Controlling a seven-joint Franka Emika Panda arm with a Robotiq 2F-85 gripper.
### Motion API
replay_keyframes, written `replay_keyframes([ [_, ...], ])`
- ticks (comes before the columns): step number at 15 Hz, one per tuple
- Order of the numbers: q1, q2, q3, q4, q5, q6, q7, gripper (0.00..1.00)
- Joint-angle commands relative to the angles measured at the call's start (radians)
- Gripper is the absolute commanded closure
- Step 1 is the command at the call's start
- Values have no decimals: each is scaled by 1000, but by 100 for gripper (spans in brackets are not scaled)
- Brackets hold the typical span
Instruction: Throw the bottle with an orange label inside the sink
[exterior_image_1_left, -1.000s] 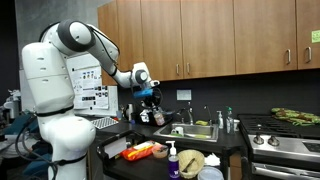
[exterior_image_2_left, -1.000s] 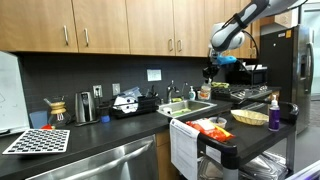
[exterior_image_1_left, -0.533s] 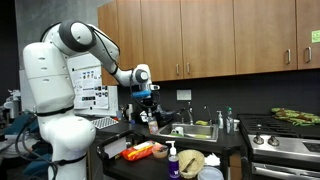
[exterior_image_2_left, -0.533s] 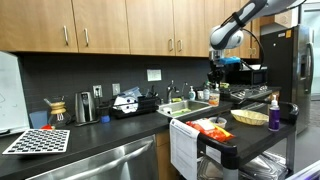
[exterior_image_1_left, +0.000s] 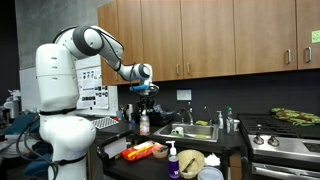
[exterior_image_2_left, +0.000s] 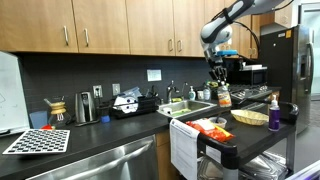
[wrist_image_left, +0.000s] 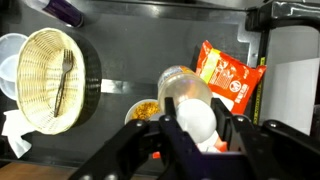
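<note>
1. Wood cabinets (exterior_image_1_left: 200, 35) hang above a dark kitchen counter, and the sink (exterior_image_1_left: 196, 131) is sunk into that counter; both exterior views show the steel basin (exterior_image_2_left: 188, 108), with a curved faucet (exterior_image_1_left: 188, 113) at its back edge
2. Nearer the cameras, a dark tabletop (wrist_image_left: 150, 40) carries a woven basket (wrist_image_left: 50, 70), an orange-red packet (wrist_image_left: 228, 75) and a purple pump bottle (exterior_image_1_left: 172, 160)
3. From the white robot body the arm (exterior_image_1_left: 105, 50) reaches out toward the counter, and the claw (exterior_image_1_left: 145, 103) points straight down
4. Its fingers are clamped on the top end of the bottle (exterior_image_1_left: 144, 122), which hangs upright below them in the air, touching no surface
5. In an exterior view the bottle (exterior_image_2_left: 224, 97), with its orange-red band round the middle, hangs off to one side of the sink rather than over the basin, and higher than the counter; the claw (exterior_image_2_left: 217, 82) sits right above it
6. In the wrist view the bottle (wrist_image_left: 185, 92) fills the centre, seen end-on between the dark fingers (wrist_image_left: 240, 135) of the claw (wrist_image_left: 203, 137)
7. Below it in that view the packet lies just beside the bottle's outline, while the basket, with a fork (wrist_image_left: 62, 75) lying in it, is well apart on the other side
</note>
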Motion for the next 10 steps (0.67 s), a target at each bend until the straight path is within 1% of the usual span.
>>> replay_keyframes([
  [1,9,138,8,167,24,-123,11,86],
  [2,9,168,10,196,32,-125,20,86],
  [5,6,222,8,230,75,-16,20,86],
  [6,5,230,7,230,90,38,22,86],
  [8,6,217,7,189,108,210,29,86],
  [10,14,200,10,151,81,348,27,86],
])
